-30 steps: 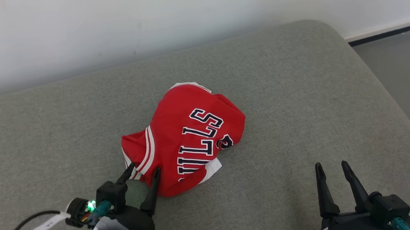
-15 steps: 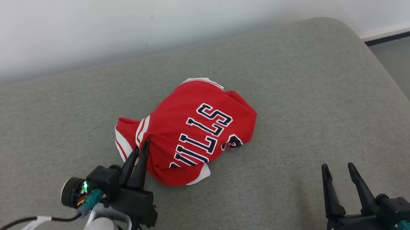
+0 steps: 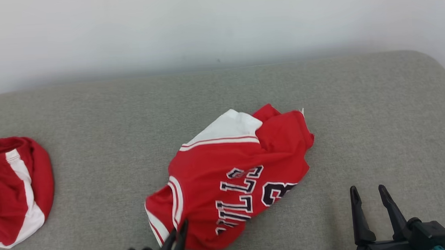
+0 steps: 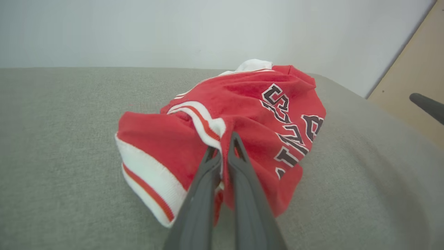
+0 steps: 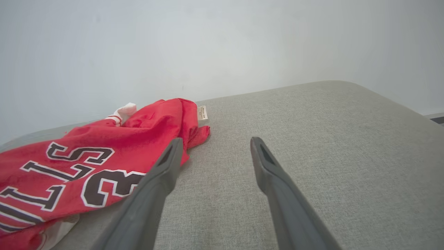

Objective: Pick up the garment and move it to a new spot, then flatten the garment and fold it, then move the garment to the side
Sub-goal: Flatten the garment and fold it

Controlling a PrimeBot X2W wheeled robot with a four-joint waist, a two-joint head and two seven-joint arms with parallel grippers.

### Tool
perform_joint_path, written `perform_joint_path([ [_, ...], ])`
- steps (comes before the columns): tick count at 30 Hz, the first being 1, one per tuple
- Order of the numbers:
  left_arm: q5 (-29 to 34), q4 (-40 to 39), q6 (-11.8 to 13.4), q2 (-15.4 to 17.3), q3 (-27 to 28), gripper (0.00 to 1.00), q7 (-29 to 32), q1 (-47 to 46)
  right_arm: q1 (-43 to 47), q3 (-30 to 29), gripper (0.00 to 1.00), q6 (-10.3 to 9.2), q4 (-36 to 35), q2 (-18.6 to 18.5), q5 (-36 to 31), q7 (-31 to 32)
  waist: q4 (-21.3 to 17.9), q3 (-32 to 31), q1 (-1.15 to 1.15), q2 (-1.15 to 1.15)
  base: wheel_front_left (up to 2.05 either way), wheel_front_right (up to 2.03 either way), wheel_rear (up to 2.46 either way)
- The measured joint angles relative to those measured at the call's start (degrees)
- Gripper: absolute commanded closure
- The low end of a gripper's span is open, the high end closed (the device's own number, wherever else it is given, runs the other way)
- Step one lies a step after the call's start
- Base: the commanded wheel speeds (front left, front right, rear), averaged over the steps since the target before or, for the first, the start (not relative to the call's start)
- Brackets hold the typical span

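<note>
The garment [image 3: 233,177], a red jersey with white trim and dark block lettering outlined in white, lies crumpled near the middle of the grey padded surface [image 3: 92,109], slightly toward the robot's side. Its white panel faces the wall [image 3: 217,22]; its striped hem points toward the robot. The left tool [image 3: 179,228] sits at the near-left edge of the garment with its 2 fingers pressed together, pinching a fold of red fabric just beside the white-and-red striped band. In the left wrist view the cloth bunches between the fingertips and hangs over them on both sides. The right tool [image 3: 367,189] stands to the right of the garment, apart from it, its 2 fingers spread and nothing between them; whether it touches the padded surface cannot be told. In the right wrist view a small pale label [image 5: 203,113] shows at the far corner of the garment. A second red garment [image 3: 12,189] with a white stripe lies well apart at the left edge of the padded surface.
</note>
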Motion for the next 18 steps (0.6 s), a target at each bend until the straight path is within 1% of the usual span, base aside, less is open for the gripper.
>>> perform_joint_path([
  [3, -0.82, 0.27, 0.54, -0.67, -1.07, 1.0, 1.15, 2.98, 0.09, 0.22, 0.0, 0.0, 0.19, -0.02, -0.08, 0.0, 1.23, -0.61, 0.0, 0.0, 0.0, 0.0, 0.0],
  [5, -1.05, 1.9, 0.58, -0.91, -1.36, 1.0, 1.91, 4.03, 0.24, 0.4, 0.0, 0.0, 0.31, 0.01, -0.09, 0.0, 1.62, -1.04, 0.0, 0.0, 0.0, 0.0, 0.0],
  [6, -1.0, 2.94, 1.1, -1.1, -1.62, 1.0, 1.85, 4.67, 0.62, 0.4, 0.0, 0.0, 0.45, 0.0, -0.1, 0.0, 1.75, -1.43, 0.0, 0.0, 0.0, 0.0, 0.0],
  [8, -1.02, 3.44, 1.2, -1.35, -1.67, 0.0, 1.56, 4.65, 1.26, 0.35, 0.0, 0.0, 0.67, 0.0, -0.23, 0.0, 1.74, -1.73, 0.0, 0.0, 0.0, 0.0, 0.0],
  [11, -1.18, 2.14, 1.23, -1.36, -1.33, 0.0, 0.88, 4.25, 1.27, 0.26, 0.0, 0.0, 0.76, -0.01, -0.24, 0.0, 1.61, -1.96, 0.0, 0.0, 0.0, 0.0, 0.0],
  [14, -1.11, -0.91, 1.38, -0.98, -0.66, 0.0, 0.45, 2.6, 1.25, 0.16, 0.0, 0.0, 0.88, -0.01, -0.24, 0.0, 1.25, -2.01, 0.0, 0.0, 0.0, 0.0, 0.0],
  [18, -1.59, -3.12, 1.47, 0.09, 0.58, 0.0, 1.83, -0.54, 1.03, 0.59, 0.0, 0.0, 1.0, 0.0, -0.23, 0.0, 0.4, -1.92, 0.0, 0.0, 0.0, 0.0, 0.0],
])
